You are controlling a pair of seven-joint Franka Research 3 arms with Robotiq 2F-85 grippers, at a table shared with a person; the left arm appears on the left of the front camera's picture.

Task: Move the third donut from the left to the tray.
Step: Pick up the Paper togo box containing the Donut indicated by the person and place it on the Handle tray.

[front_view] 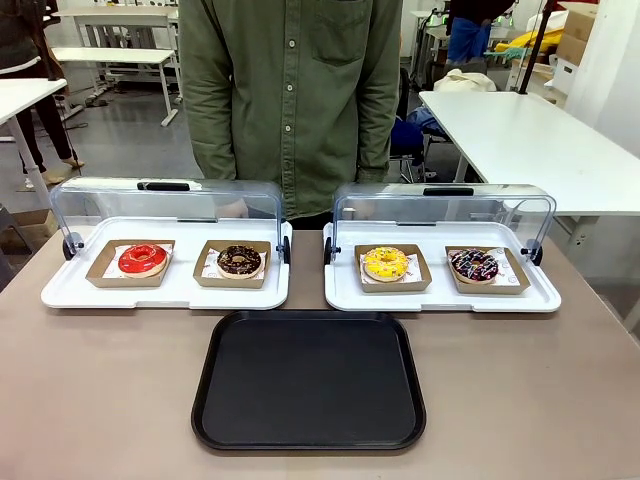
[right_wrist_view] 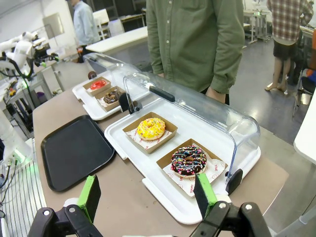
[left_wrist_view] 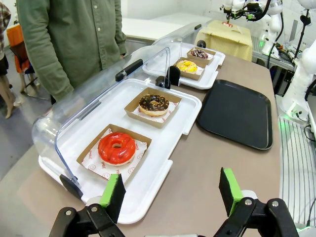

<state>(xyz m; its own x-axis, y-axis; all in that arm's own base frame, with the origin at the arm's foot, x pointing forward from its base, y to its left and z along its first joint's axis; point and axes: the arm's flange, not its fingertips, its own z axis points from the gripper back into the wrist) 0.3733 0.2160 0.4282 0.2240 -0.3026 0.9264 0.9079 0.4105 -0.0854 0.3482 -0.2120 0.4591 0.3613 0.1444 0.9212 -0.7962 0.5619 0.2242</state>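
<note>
The third donut from the left (front_view: 386, 263), yellow-iced in a brown cardboard holder, sits on the left half of the right white tray; it also shows as the yellow donut (right_wrist_view: 150, 128) and, farther off, the same donut (left_wrist_view: 187, 66). The black tray (front_view: 309, 380) lies empty on the table in front of both white trays, seen too as the tray (right_wrist_view: 74, 149) and the tray (left_wrist_view: 239, 112). My left gripper (left_wrist_view: 172, 191) hangs open over the table's left end near the red donut. My right gripper (right_wrist_view: 147, 193) hangs open over the right end, short of the sprinkled chocolate donut.
A red donut (front_view: 142, 259) and a chocolate donut (front_view: 239, 261) sit on the left white tray (front_view: 60, 290); a sprinkled chocolate donut (front_view: 473, 265) shares the right white tray (front_view: 440, 298). Both clear lids (front_view: 165, 205) stand raised at the back. A person (front_view: 290, 90) stands at the far edge.
</note>
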